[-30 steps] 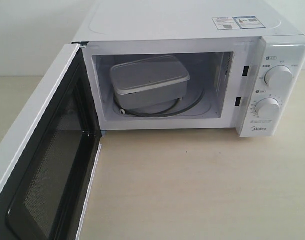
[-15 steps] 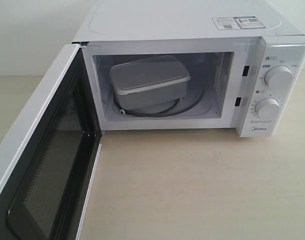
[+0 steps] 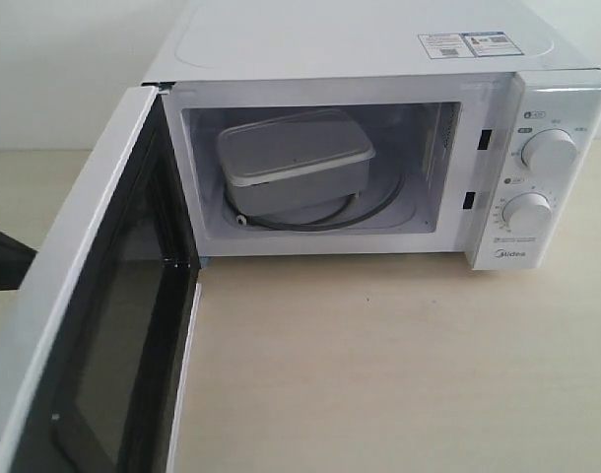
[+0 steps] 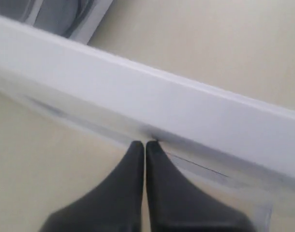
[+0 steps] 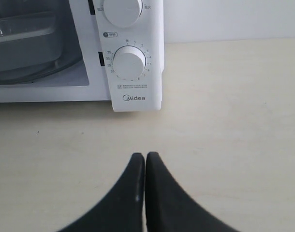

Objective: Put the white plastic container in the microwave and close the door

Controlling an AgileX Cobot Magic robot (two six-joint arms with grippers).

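One white plastic container [image 3: 293, 163] is seen, in the exterior view, inside the microwave [image 3: 330, 39], its door [image 3: 94, 325] swung open; in the left wrist view the left gripper [image 4: 145, 144] is closed on nothing at the door's edge; in the right wrist view the right gripper [image 5: 145, 155] is likewise closed, empty, over the table [image 5: 225, 121].

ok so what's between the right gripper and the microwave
Only bare tabletop, as the right wrist view shows: the shut right gripper points at the microwave with nothing lying in the gap.
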